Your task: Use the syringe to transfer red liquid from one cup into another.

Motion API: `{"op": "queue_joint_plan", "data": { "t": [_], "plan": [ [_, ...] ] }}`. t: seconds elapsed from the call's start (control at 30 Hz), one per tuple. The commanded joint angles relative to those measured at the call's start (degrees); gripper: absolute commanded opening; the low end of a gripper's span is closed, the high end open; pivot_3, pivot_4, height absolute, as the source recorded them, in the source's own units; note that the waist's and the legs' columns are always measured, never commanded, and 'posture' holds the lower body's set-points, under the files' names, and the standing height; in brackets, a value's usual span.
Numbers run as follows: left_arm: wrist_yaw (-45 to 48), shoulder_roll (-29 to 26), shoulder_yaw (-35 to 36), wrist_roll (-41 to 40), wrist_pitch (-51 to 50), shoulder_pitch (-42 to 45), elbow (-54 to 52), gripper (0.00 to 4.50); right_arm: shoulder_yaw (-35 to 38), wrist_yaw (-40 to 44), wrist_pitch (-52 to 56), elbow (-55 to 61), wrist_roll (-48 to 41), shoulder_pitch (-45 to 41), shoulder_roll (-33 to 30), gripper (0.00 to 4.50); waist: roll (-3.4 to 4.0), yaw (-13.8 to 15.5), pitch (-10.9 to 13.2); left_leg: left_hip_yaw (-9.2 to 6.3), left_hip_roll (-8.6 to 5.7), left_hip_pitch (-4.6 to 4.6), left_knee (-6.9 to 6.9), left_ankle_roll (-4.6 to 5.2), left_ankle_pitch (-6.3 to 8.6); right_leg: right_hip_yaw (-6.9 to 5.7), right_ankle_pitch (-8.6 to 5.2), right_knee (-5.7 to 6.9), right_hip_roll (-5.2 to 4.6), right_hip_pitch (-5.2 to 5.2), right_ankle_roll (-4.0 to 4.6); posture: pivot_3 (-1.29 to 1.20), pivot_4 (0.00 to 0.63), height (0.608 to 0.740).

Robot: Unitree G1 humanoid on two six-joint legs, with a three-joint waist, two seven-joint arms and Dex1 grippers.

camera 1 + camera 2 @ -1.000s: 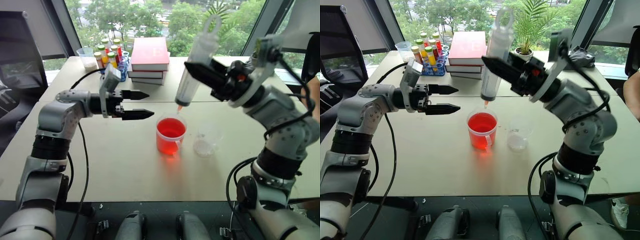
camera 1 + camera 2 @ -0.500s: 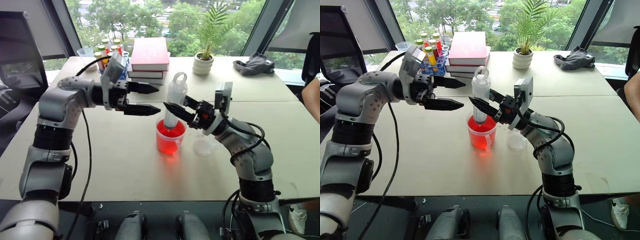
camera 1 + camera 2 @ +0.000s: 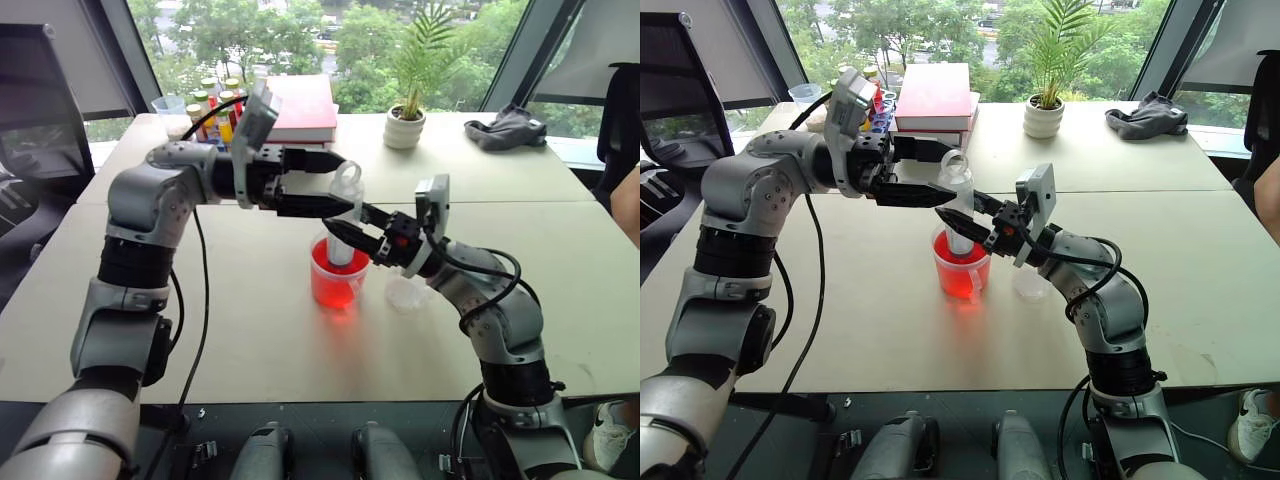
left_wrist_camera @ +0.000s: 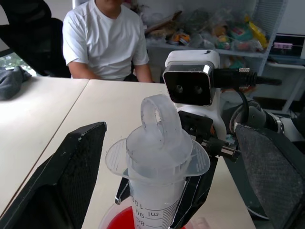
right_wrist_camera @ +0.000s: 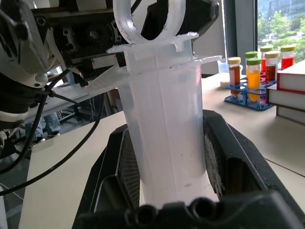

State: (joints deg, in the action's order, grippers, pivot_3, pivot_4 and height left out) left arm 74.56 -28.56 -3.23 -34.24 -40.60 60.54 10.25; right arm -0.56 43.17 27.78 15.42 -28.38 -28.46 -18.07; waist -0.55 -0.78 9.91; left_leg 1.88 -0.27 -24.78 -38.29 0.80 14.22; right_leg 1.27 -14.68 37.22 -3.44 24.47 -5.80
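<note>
- While the right gripper [image 3: 352,238] pinches the syringe [image 3: 343,222] by its barrel, the tip has dropped into the red cup [image 3: 334,282] — a second ago it hung above the rim.
- Left gripper [image 3: 335,183] has swung in, jaws spread either side of the plunger ring, not yet gripping.
- That reads as set-up for drawing red liquid [image 3: 962,270].
- The clear cup [image 3: 408,291] waits just beside, on the pale desk [image 3: 250,330].
- Books [image 3: 302,103], a potted plant [image 3: 409,115], big windows behind; a seated person [image 4: 106,40] across.
</note>
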Motion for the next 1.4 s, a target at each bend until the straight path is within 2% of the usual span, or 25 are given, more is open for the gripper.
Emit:
{"op": "queue_joint_plan", "data": {
  "t": [0.03, 0.2, 1.4],
  "plan": [
    [-0.8, 0.0, 1.9, -1.3, -0.1, 1.6, -1.7, 2.64, -0.1, 0.2, -0.5, 0.9, -0.6, -0.4, -0.8, 1.47, 0.0, 0.0, 0.0, 0.0, 0.0, 0.0, 0.0, 0.0, 0.0, 0.0, 0.0, 0.0, 0.0, 0.0, 0.0, 0.0, 0.15, 0.74],
    [-1.0, -0.1, 1.8, -1.7, -0.3, 1.3, -2.1, 0.06, -0.5, 0.1, -0.5, 0.7, -0.7, -0.5, -1.2, 1.47, 0.0, 0.0, 0.0, 0.0, 0.0, 0.0, 0.0, 0.0, 0.0, 0.0, 0.0, 0.0, 0.0, 0.0, 0.0, 0.0, 0.15, 0.74],
    [-2.7, -0.4, 4.9, -0.1, 5.4, 10.5, 6.0, 0.06, -3.5, 1.3, 1.4, -0.7, -1.4, 0.0, -1.7, 1.47, -0.01, 0.0, 0.0, 0.0, 0.0, 0.0, 0.0, 0.0, 0.0, 0.0, 0.0, 0.0, 0.01, 0.0, 0.0, 0.0, 0.15, 0.74]
  ]
}}
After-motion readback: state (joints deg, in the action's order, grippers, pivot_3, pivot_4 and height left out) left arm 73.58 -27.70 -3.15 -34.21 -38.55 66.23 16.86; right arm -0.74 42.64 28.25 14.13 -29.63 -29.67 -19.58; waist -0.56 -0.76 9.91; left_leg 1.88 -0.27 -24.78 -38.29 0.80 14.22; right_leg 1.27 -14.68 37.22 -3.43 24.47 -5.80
